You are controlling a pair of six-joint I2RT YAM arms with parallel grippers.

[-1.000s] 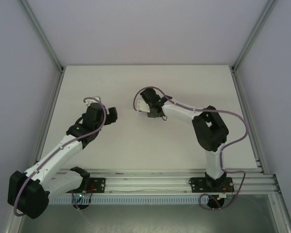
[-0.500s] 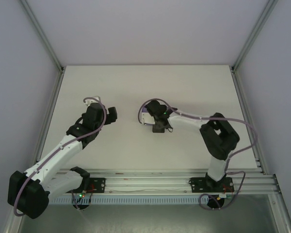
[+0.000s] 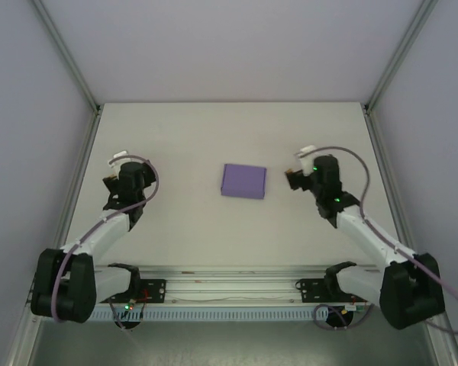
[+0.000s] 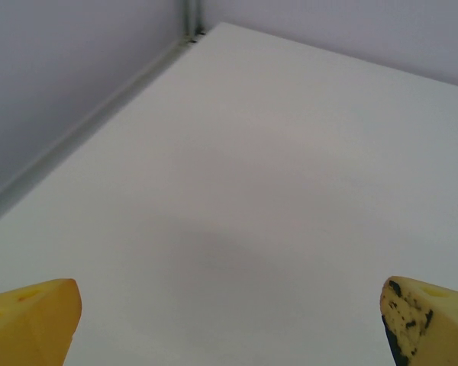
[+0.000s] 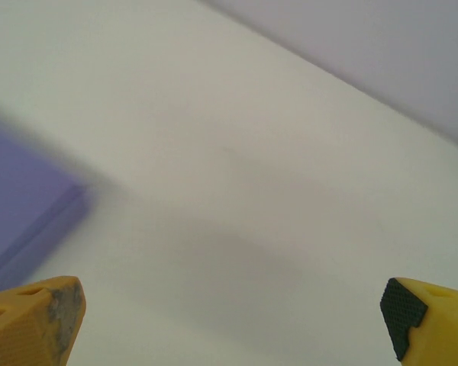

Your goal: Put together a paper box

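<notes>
**Task item.** The small, flat, rectangular violet card box (image 3: 243, 181) lies flat and closed on the white worktop (image 3: 175, 133). It sits near the middle of the surface, between the two arms. Nothing touches it. In the right wrist view its blurred violet corner (image 5: 23, 206) shows at the left border, beyond the finger on that side.

**Left gripper.** The left gripper (image 4: 229, 324) is released: its jaws stand wide apart with bare worktop between them. The two yellow fingertips (image 4: 30, 320) sit at the bottom corners of the left wrist view (the one on the right bears black marks). The gripper faces the far left corner of the worktop, where the pale grey walls (image 4: 76, 69) meet. In the top view it is well apart from the box, on the left side of the surface.

**Right gripper.** The right gripper (image 5: 229, 320) is likewise released and grasps nothing. Its yellow fingertips (image 5: 34, 320) are spread to the corners of the right wrist view; one carries a black pad. In the top view this gripper is near the right edge of the box, but apart from it.

**Arm posture.** Both arms reach forward from the metal rail (image 3: 237, 278) at the near edge.
</notes>
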